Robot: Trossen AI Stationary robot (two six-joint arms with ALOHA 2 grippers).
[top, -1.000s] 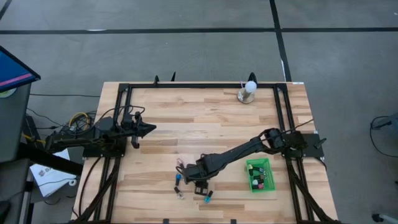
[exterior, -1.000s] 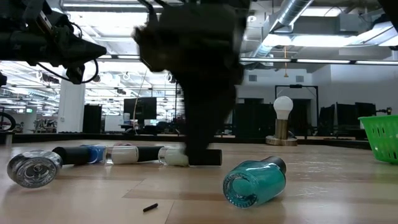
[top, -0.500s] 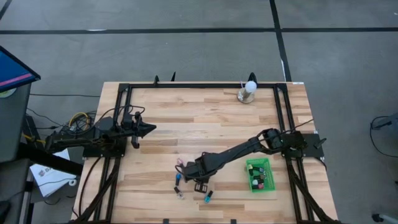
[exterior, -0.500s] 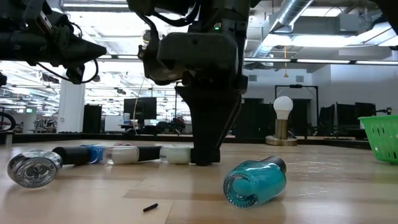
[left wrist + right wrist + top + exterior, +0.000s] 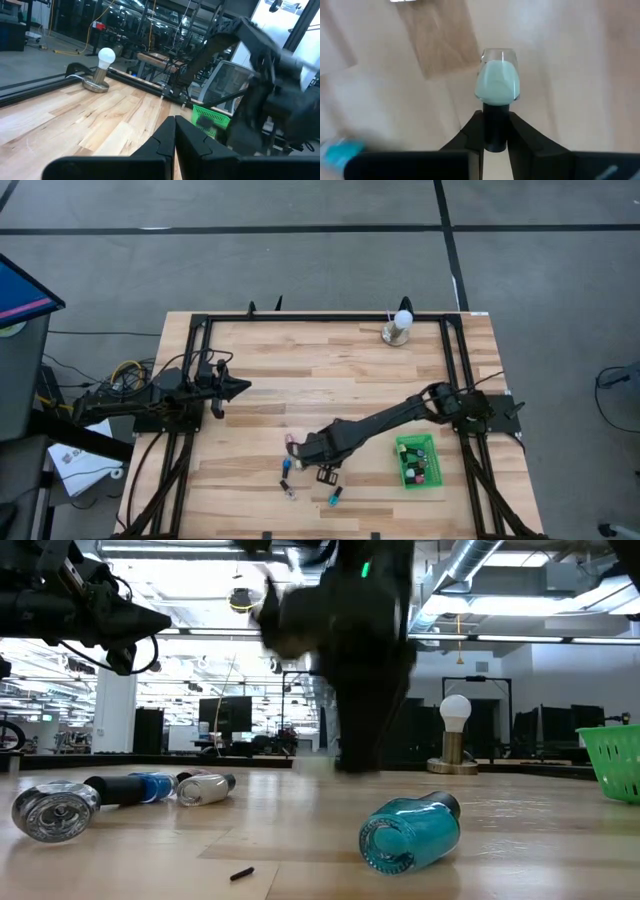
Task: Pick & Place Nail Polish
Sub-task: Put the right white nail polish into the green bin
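My right gripper (image 5: 324, 470) is near the table's middle front, shut on a pale mint nail polish bottle (image 5: 497, 82) with a dark cap. Other nail polish bottles lie on their sides on the wood: a teal one (image 5: 410, 832), a clear one (image 5: 55, 810), a blue one (image 5: 135, 787) and a whitish one (image 5: 205, 788). In the low view my right gripper (image 5: 360, 755) is a dark blur above the table. My left gripper (image 5: 243, 387) waits shut at the left side, above the table. My right gripper pinches the bottle's dark cap (image 5: 495, 131) between its two fingers (image 5: 472, 137). The pale body sticks out past the fingertips. The arm reaches down at it from above, and the bottle is off the table.
A green basket (image 5: 417, 462) with bottles inside stands to the right of my right gripper. A white bulb on a round metal base (image 5: 400, 328) is at the far edge. A black frame (image 5: 320, 318) runs round the table. A small dark bit (image 5: 241, 873) lies near the front.
My right gripper has shut on the dark cap of the pale bottle that lay beside the whitish one. It has then risen and gone a little toward the table's far edge, lifting that bottle clear. The whitish bottle has turned a little; the other bottles have stayed in place.
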